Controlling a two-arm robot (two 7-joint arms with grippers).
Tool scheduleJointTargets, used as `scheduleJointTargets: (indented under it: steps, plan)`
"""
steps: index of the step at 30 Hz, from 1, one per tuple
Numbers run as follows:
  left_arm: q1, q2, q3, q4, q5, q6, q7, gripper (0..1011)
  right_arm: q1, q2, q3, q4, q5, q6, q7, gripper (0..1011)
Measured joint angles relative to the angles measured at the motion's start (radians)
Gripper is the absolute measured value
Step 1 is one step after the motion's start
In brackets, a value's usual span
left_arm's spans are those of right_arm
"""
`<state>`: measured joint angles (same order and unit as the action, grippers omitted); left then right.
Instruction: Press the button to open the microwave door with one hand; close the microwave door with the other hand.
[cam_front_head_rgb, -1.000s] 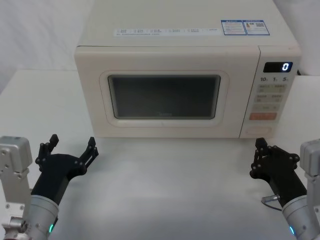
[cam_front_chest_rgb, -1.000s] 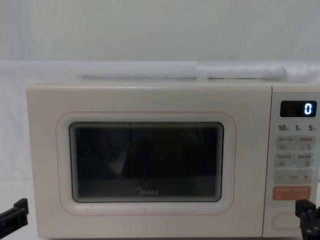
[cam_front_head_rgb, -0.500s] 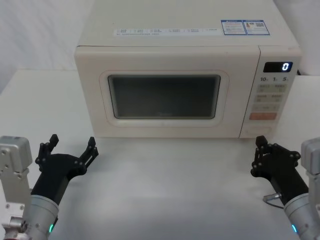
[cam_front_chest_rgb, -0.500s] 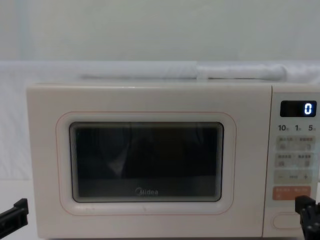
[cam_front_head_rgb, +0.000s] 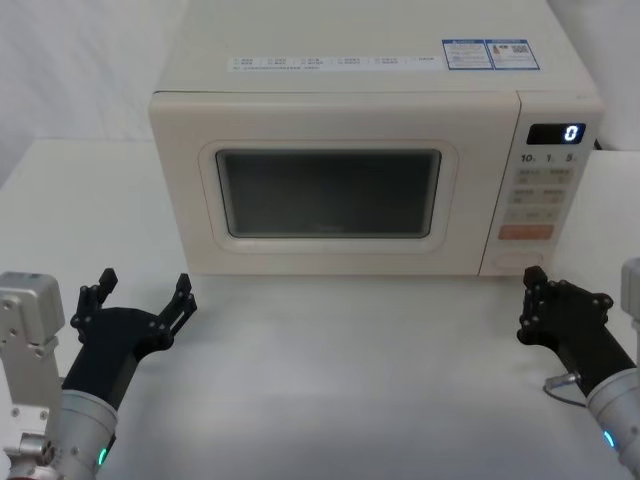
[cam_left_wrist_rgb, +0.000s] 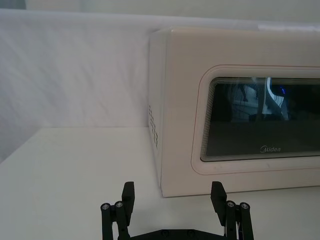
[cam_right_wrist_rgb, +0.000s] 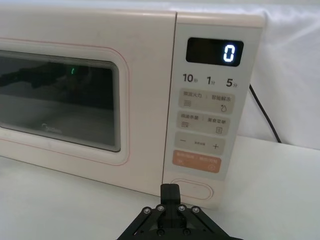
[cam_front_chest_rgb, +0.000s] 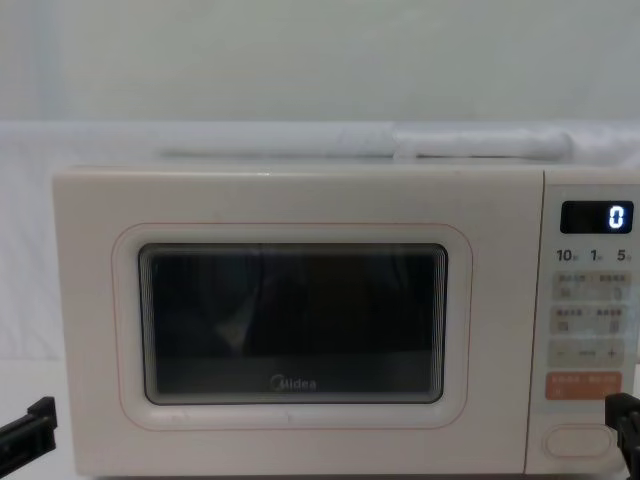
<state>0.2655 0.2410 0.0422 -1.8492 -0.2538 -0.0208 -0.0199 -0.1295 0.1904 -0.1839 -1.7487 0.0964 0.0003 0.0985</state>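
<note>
The large cream microwave door (cam_front_head_rgb: 330, 190) with its dark rounded-corner window sits flush and closed against the body of the cream microwave on the white table (cam_front_head_rgb: 330, 380), so the opening step appears not yet done. The wide cream pill-shaped button (cam_right_wrist_rgb: 192, 189) lies at the bottom of the narrow control panel on the microwave's right side, below the orange labelled key (cam_right_wrist_rgb: 197, 160) and the lit display reading zero (cam_right_wrist_rgb: 214, 52). The right gripper (cam_front_head_rgb: 533, 300) is low above the table, just in front of that panel's lower corner; in the right wrist view its black fingers are drawn together into a single narrow tip (cam_right_wrist_rgb: 169, 192) aimed at the button but apart from it, a closed form judged suited to pressing rather than grasping. The right forearm reaches in from the robot's right, angled forward. The left gripper (cam_front_head_rgb: 140, 292) rests low near the table in front of the door's left corner, its two fingers spread wide and grasping nothing, well apart from the door, presumably placed to push it shut later.
</note>
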Motion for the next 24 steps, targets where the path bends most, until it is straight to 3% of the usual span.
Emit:
scheduleJointTargets:
  steps: [24]
  plan:
    - [0.0, 0.0, 0.0, 0.0, 0.0, 0.0, 0.0, 1001, 0.152, -0.032, 0.012, 0.214, 0.048, 0.022, 0.091, 0]
